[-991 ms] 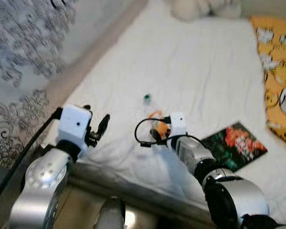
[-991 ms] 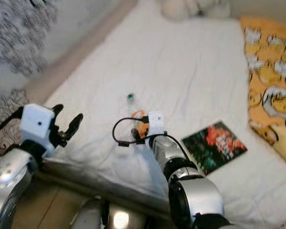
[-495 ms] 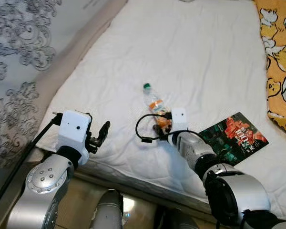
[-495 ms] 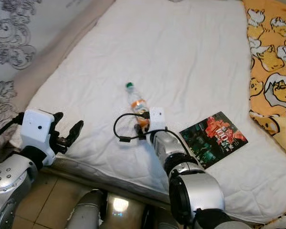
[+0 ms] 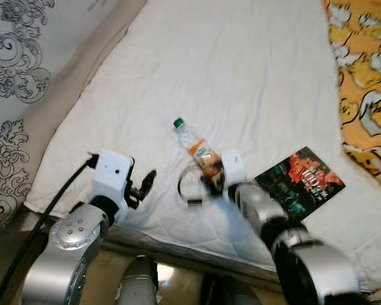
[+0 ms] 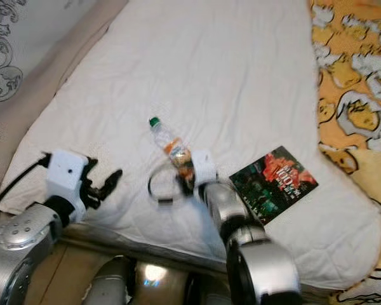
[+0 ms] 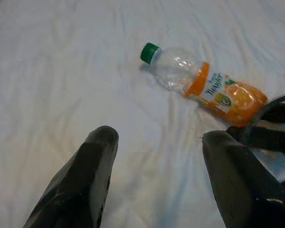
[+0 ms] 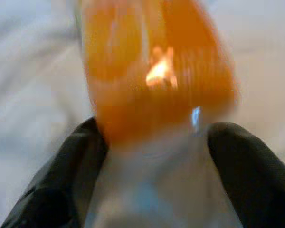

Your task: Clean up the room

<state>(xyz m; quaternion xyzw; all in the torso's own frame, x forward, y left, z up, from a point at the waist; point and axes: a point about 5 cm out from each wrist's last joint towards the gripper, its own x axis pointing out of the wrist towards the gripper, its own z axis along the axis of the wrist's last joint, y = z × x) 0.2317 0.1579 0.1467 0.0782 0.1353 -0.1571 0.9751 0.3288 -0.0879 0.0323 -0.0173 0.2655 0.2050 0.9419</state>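
A clear plastic bottle (image 5: 195, 142) with a green cap and orange label lies on its side on the white bed (image 5: 241, 70). My right gripper (image 5: 211, 179) is at the bottle's base end. In the right wrist view its black fingers (image 8: 78, 171) stand wide apart on either side of the orange bottle (image 8: 156, 76), which is blurred. My left gripper (image 5: 146, 183) hovers open over the bed's front left part, a hand's width left of the bottle. The bottle (image 7: 204, 85) also lies beyond that open left gripper (image 7: 159, 137) in the left wrist view.
A dark magazine with a red flower cover (image 5: 298, 181) lies just right of my right arm. An orange patterned blanket (image 5: 362, 76) covers the bed's right side. The bed's padded edge and patterned wallpaper (image 5: 13, 76) run along the left, with tiled floor below.
The head camera has tilted and shifted, so the whole scene sits differently. My right gripper stays at the bottle's base end and the left gripper stays open.
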